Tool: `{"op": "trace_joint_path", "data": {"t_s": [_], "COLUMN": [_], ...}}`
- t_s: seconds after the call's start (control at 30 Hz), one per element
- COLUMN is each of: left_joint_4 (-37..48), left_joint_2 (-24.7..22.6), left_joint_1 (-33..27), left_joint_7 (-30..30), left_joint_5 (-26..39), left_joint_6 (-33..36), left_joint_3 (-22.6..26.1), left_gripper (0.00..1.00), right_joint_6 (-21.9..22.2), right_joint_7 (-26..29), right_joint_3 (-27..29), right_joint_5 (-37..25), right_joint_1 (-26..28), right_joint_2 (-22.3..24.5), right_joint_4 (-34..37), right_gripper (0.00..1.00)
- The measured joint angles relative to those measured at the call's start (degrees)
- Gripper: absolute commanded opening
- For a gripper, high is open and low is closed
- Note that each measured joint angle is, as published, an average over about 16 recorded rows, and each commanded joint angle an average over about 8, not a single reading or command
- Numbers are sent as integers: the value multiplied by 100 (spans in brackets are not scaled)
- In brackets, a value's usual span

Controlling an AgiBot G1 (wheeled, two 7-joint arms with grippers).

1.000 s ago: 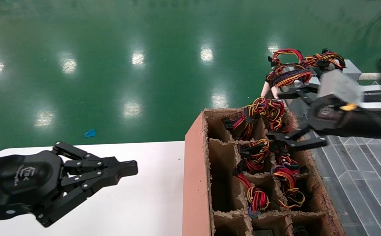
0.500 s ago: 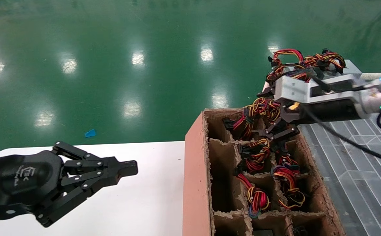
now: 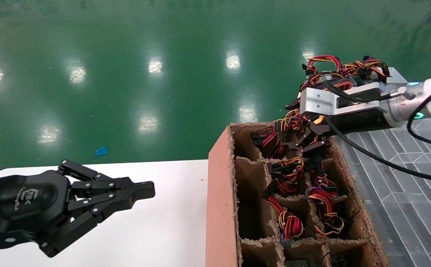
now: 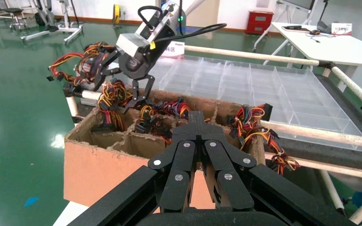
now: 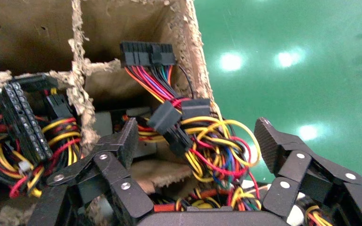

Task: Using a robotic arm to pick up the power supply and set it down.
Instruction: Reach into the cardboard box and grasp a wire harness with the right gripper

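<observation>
Since the earlier frames the white right arm's black linkage-finger gripper (image 3: pixel 309 140) has swung from beside the tall brown cardboard divider box (image 3: pixel 221 200) to point down into its far corner cell, and sits a little lower than half a second ago. Its fingers (image 5: pixel 118 148) spread wide, straddling the red, yellow and black wire bundle (image 5: pixel 212 146) of a grey metal power supply (image 5: pixel 143 148) sunk in that cell, gripping nothing. The left gripper (image 3: pixel 141 191) hovers unmoved over the white table (image 3: pixel 171 222), fingertips pressed together. Beyond lies glossy green floor (image 3: pixel 145 55); clear plastic trays (image 4: pixel 245 84) sit to the right of the box.
</observation>
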State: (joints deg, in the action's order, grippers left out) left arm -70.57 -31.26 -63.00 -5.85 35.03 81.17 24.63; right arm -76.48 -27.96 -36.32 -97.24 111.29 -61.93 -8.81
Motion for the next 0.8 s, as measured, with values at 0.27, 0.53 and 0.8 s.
{"op": "trace_joint_path", "data": {"t_s": [0.27,0.53,0.8], "left_joint_4": [0,0,0], "left_joint_2": [0,0,0], "left_joint_1": [0,0,0], "left_joint_7": [0,0,0], "left_joint_5": [0,0,0], "left_joint_6": [0,0,0], "left_joint_3": [0,0,0], "left_gripper": [0,0,0], "right_joint_6": [0,65,196], "right_joint_7": [-282,-501,-798], "right_joint_3": [-75,-182,-306], "right_joint_5": [-104,-261,-444], "right_joint_1": [128,231,313], "right_joint_2": [-151,-234,-322], "right_joint_4": [341,501,501], "right_gripper": [0,0,0]}}
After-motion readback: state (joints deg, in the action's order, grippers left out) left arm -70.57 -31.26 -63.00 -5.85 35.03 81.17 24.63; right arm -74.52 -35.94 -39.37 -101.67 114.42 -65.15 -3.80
